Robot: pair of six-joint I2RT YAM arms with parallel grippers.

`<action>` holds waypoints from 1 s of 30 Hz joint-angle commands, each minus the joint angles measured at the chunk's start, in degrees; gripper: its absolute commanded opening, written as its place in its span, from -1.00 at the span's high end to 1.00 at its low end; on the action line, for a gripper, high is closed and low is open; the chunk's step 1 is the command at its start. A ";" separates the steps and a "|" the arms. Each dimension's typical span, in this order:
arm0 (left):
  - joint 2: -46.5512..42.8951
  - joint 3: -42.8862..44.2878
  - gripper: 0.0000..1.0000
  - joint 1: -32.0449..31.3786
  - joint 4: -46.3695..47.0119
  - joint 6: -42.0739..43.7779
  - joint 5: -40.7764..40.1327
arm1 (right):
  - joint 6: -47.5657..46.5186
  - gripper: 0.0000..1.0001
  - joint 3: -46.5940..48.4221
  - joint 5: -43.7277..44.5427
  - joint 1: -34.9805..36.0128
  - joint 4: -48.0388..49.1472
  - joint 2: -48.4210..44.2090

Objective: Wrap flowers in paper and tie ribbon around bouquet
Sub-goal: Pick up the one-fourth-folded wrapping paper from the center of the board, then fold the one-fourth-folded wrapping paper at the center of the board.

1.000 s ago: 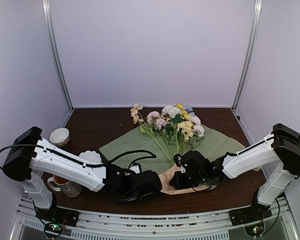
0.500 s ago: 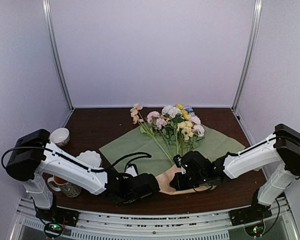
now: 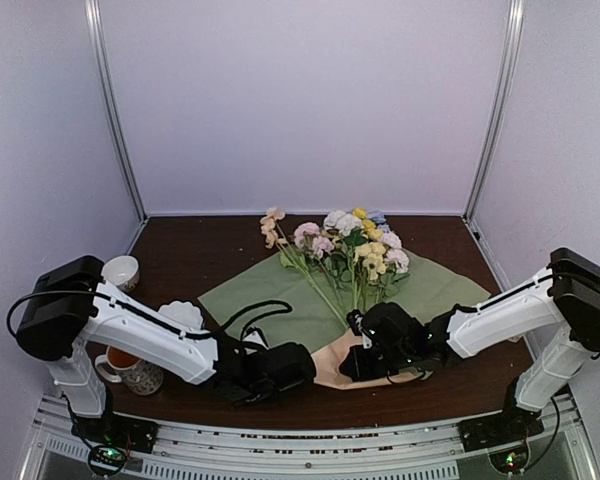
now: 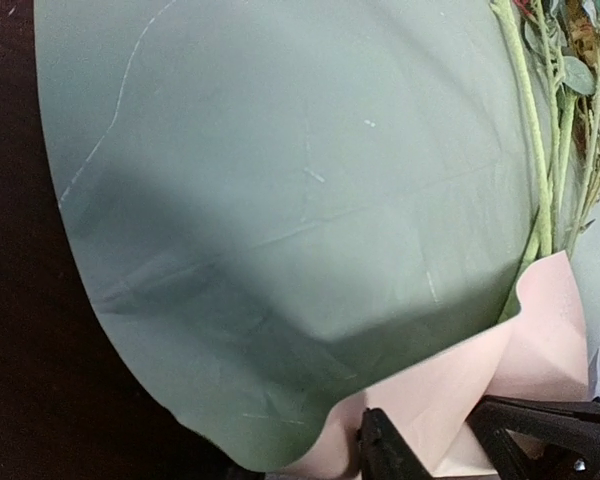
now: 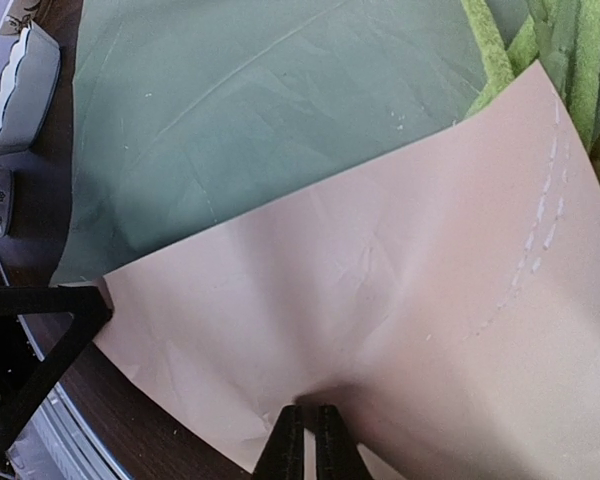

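Note:
The flowers (image 3: 352, 248) lie with heads to the back on the paper (image 3: 298, 302), sage-green face up, their stems (image 4: 540, 170) running toward me. The paper's near corner is folded up, showing its peach underside (image 5: 380, 280). My right gripper (image 5: 306, 425) is shut on that peach flap at its near edge. My left gripper (image 3: 292, 366) is at the paper's near-left edge. One of its fingers (image 4: 378, 450) rests on the peach side and the other is hidden under the sheet. The ribbon is out of view.
A white scalloped bowl (image 3: 180, 315) sits left of the paper, a small bowl (image 3: 119, 272) behind it, and a patterned mug (image 3: 130, 370) under the left arm. The two grippers are close together near the table's front edge (image 3: 310, 412).
My left gripper has slid a little left onto the paper's edge and its jaws have narrowed. The right gripper and the flowers have stayed put.

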 commanded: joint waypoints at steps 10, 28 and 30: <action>1.78 0.07 1.00 1.07 -5.18 3.16 -1.57 | -0.78 0.83 1.42 -0.04 0.26 -2.71 1.46; 10.81 34.87 1.00 -1.72 -30.94 42.81 -11.10 | 9.07 0.83 -1.80 -6.08 -0.68 12.64 6.45; 10.88 34.92 1.00 -1.97 -28.03 47.88 -11.20 | 10.00 0.83 -2.50 -6.56 -1.48 14.20 5.96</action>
